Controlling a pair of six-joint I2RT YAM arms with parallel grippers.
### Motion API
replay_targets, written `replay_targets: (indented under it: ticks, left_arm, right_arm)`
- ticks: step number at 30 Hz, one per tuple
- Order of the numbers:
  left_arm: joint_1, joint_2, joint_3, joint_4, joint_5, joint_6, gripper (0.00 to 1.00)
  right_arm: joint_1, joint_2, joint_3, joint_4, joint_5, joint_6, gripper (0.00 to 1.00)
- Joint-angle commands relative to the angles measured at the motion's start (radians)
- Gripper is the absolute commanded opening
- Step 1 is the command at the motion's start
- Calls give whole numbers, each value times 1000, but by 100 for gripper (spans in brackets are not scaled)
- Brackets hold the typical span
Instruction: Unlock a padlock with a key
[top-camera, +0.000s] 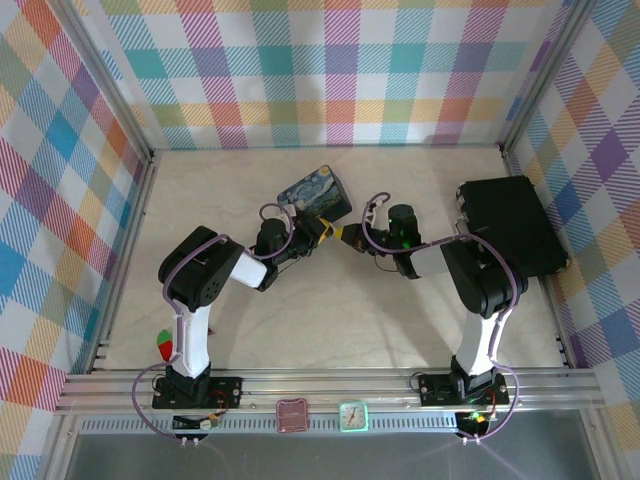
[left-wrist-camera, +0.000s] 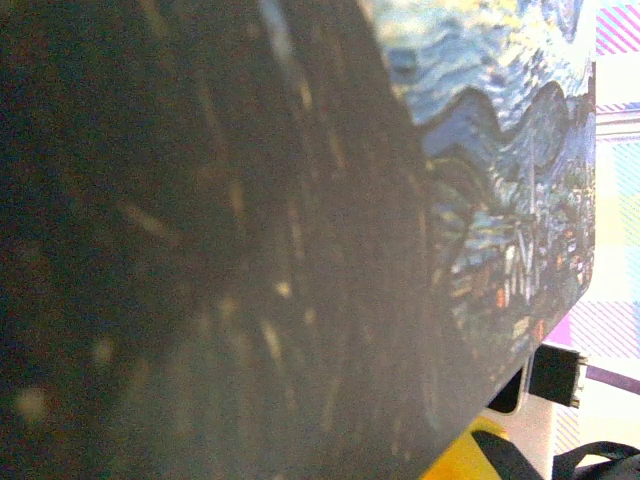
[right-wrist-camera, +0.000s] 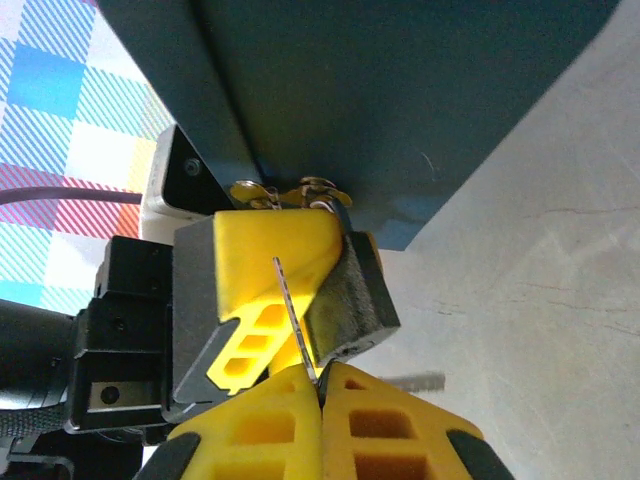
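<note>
**Key presented to lock, the two arms meeting near the table's middle.** Your right gripper (right-wrist-camera: 320, 385) has its yellow jaws pressed together on the key (right-wrist-camera: 293, 310), a thin silvery strip seen edge-on that rises from the fingertips. Pinching it by the near end leaves the far end free to enter a keyway. The padlock (right-wrist-camera: 350, 300), read here as the small dark grey block, sits just below the brass fittings (right-wrist-camera: 290, 190) on the edge of the blue starry-night tin (top-camera: 315, 193), so it appears to hang from the tin's clasp. Your left gripper (top-camera: 318, 232) is nearly closed, with one yellow finger (right-wrist-camera: 250, 290) lying against the block. Its partner is hidden behind, so take the grip on the padlock as a judgement; such a hold would steady the lock body against swinging away from the key. The key's tip shows in front of that finger's yellow face, and you cannot tell whether it has found the keyhole. In the top view the left arm reaches forward and to the right with its elbow bent, wrist beside the tin. The right arm folds leftward from its base, near the black case (top-camera: 510, 225), so the grippers face each other tip to tip above the table (top-camera: 240, 330). The left wrist camera looks closely along the tin's painted lid.
</note>
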Motion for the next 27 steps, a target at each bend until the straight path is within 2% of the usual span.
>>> replay_targets:
  ticks: [1,10,16,27]
  left_arm:
    - [7,-18,-7,69,16,-38,0]
    - [13,15,-4,140,8,-93,0]
    - [13,16,-36,153,2,-94,0]
    - [13,16,-31,136,7,-77,0]
  right_arm:
    - [-5,-12,-29,10,-9,6,0]
    - [-5,-64,-116,-25,21,2,0]
    - [-3,-13,-73,29,-9,33,0]
    - [10,-14,-49,39,-18,39,0]
